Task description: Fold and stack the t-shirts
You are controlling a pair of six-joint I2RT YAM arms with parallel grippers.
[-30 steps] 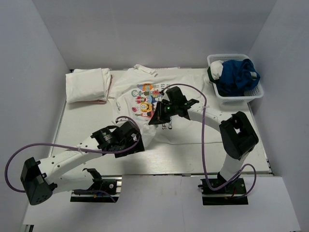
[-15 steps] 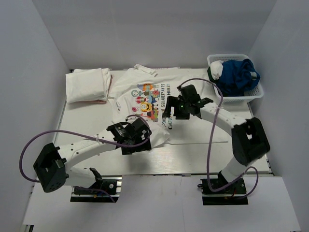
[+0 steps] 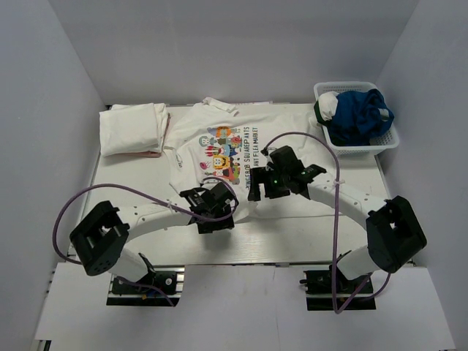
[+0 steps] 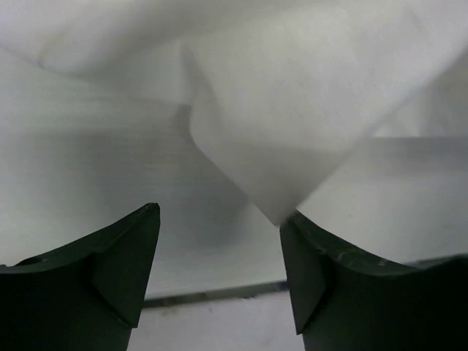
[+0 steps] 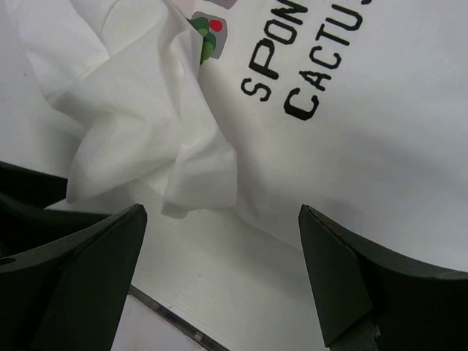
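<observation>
A white t-shirt with a multicolour cartoon-and-text print lies spread on the table, its near left part bunched up. Folded white t-shirts are stacked at the far left. My left gripper is open at the shirt's near left corner. In the left wrist view a hanging cloth corner touches the right fingertip of that gripper. My right gripper hovers open over the shirt's near edge. Its wrist view shows the right gripper just short of crumpled cloth and black lettering.
A white lattice basket at the far right holds blue cloth and a white bundle. Bare table lies left of the printed shirt. The table's near edge is just below both grippers. Purple cables arc over both arms.
The right gripper opened, let go of the shirt and moved right and nearer. The left arm swung right to the shirt's near corner, and its jaws narrowed slightly.
</observation>
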